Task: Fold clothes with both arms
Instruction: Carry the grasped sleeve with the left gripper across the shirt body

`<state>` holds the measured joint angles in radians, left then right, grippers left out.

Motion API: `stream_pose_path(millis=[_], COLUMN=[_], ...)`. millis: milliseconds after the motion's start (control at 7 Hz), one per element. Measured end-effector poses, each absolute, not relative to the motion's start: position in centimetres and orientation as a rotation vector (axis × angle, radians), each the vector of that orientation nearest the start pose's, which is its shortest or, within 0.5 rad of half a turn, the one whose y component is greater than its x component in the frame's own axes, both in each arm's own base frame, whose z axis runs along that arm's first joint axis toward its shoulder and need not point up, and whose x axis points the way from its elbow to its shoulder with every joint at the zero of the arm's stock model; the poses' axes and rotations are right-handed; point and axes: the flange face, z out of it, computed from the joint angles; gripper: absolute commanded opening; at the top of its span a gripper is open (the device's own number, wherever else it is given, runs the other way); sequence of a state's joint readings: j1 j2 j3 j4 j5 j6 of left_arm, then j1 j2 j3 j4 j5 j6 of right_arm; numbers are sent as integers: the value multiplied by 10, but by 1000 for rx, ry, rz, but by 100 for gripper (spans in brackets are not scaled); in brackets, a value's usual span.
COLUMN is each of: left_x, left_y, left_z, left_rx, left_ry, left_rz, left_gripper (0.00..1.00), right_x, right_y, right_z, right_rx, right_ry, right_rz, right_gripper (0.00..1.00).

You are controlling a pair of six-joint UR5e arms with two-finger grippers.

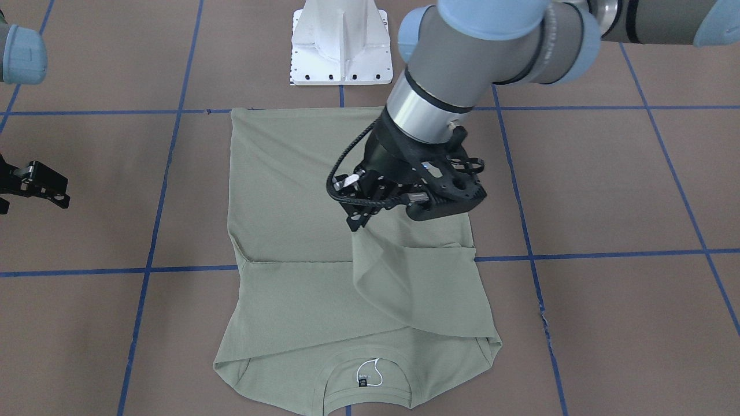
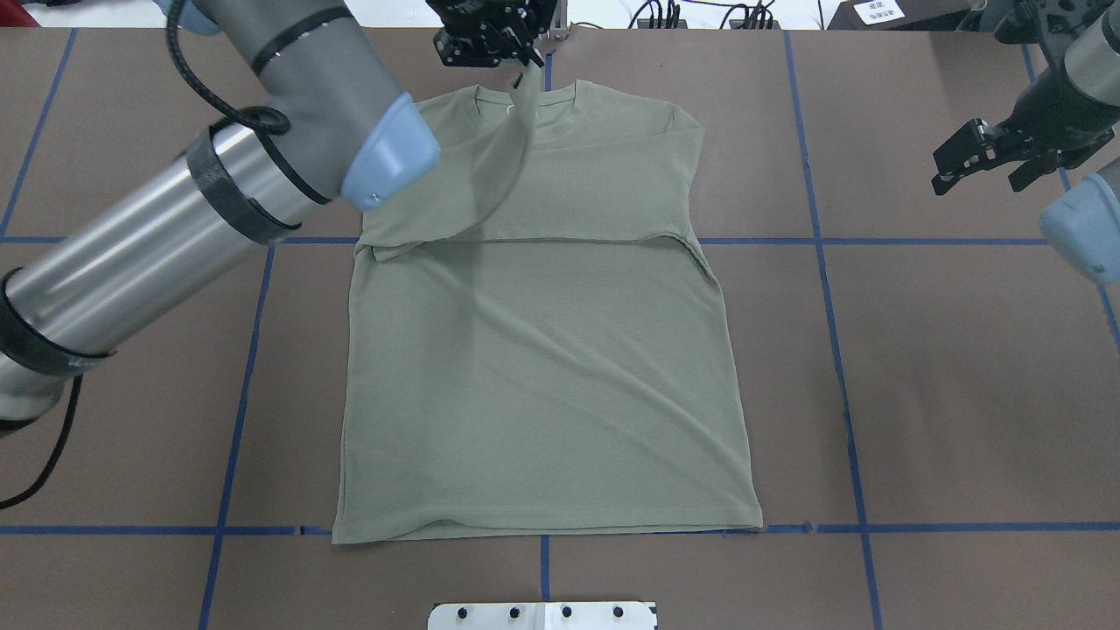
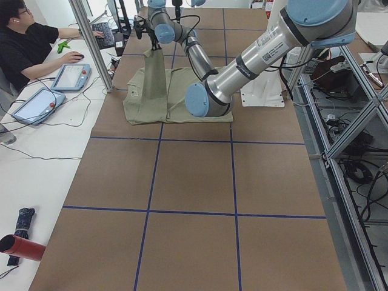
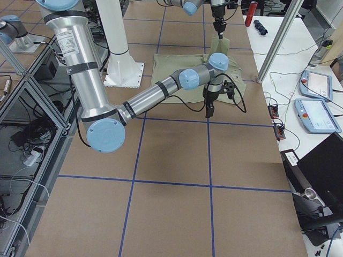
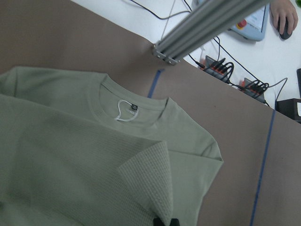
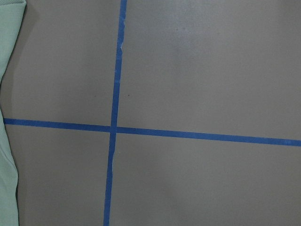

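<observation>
The sage-green shirt (image 2: 542, 367) lies flat on the brown table, its collar toward the operators' side (image 1: 367, 378). A black neck label (image 5: 133, 108) and a white string loop show inside the collar. My left gripper (image 1: 356, 224) is shut on the cuff of one sleeve (image 1: 416, 283) and holds it up above the chest. That sleeve hangs as a slanted band in the overhead view (image 2: 503, 166). In the left wrist view the ribbed cuff (image 5: 150, 174) runs down to the fingertips at the bottom edge. My right gripper (image 2: 971, 162) hovers open off to the side, clear of the shirt.
The white pedestal base (image 1: 340, 46) stands just behind the shirt's hem. Blue tape lines (image 6: 113, 127) grid the brown surface. A person (image 3: 30, 42) sits at a white desk with tablets (image 4: 316, 101) beyond the collar end. An aluminium frame post (image 5: 207, 28) stands there too.
</observation>
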<state>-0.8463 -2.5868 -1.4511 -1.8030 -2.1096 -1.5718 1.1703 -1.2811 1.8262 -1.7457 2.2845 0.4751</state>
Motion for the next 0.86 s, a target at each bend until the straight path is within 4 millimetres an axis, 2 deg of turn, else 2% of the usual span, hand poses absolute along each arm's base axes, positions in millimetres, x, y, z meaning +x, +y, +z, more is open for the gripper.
stream_pose_path(millis=[143, 286, 571, 714, 857], left_x=[455, 486, 531, 558, 598], left_y=[-587, -587, -583, -570, -554], left_z=[30, 44, 67, 64, 50], left_rx=[8, 10, 27, 35, 49], left_ry=[1217, 1230, 1237, 1238, 1237], left_rz=[-451, -457, -455, -442, -427], left_gripper=[0, 0, 0, 31, 99], right_x=[-162, -162, -163, -163, -164], right_y=[-557, -557, -558, -560, -561], right_z=[402, 403, 402, 400, 398], right_rx=[20, 18, 18, 20, 22], right_ry=[-788, -788, -786, -787, -788], right_rz=[-61, -60, -56, -54, -54], right_gripper=[100, 100, 100, 100, 100])
